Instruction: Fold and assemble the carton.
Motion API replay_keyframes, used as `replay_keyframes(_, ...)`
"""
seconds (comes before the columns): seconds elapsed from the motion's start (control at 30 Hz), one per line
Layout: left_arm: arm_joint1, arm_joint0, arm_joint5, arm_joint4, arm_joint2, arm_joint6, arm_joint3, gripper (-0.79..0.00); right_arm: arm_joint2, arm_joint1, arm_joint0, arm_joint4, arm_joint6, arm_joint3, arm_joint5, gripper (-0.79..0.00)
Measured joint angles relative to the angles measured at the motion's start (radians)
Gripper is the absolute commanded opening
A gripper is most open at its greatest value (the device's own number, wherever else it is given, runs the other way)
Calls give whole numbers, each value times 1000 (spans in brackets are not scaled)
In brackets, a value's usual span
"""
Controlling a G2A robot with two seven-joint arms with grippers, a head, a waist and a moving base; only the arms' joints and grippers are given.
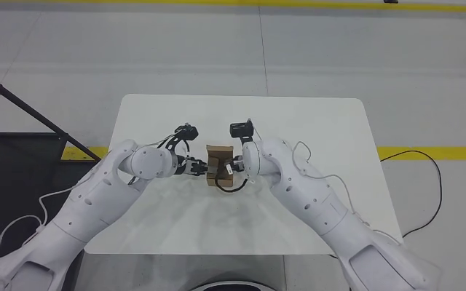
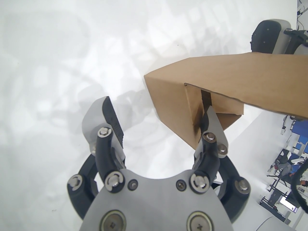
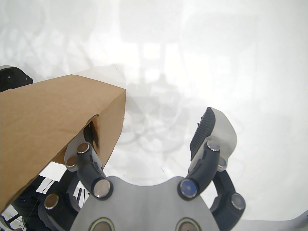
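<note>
1. Your left gripper is spread wide, with one finger tucked into an open end of the carton.
2. The carton spans between both grippers, over the middle of the table.
3. At the carton's opposite end, your right gripper is spread likewise.

carton: cut off at wrist views' edges
left jaws: one tip hidden inside carton
right jaws: one behind carton

Top view looks down over the whole desk. Wrist views sit close behind the left end effector and right end effector, facing the desk; all share the carton.
</note>
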Motion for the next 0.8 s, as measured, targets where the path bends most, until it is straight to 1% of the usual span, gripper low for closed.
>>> replay_keyframes(0.17, 2, 17, -15, 1, -23, 7, -18, -68, 30, 3, -24, -11, -35, -33, 1, 0)
replay_keyframes(0.27, 6, 30, -21, 1, -43, 11, -30, -74, 56, 8, -45, -19, -50, -60, -4, 0)
replay_keyframes(0.5, 18, 66, -60, -18, -98, 8, -63, -58, 112, 23, -106, -41, -84, -134, -17, 0)
replay_keyframes(0.7, 26, 102, -93, -26, -143, 31, -95, -43, 168, 36, -164, -37, -118, -200, -57, 0)
replay_keyframes(0.8, 31, 121, -123, -34, -169, 46, -104, -34, 201, 43, -191, -23, -139, -231, -99, 0)
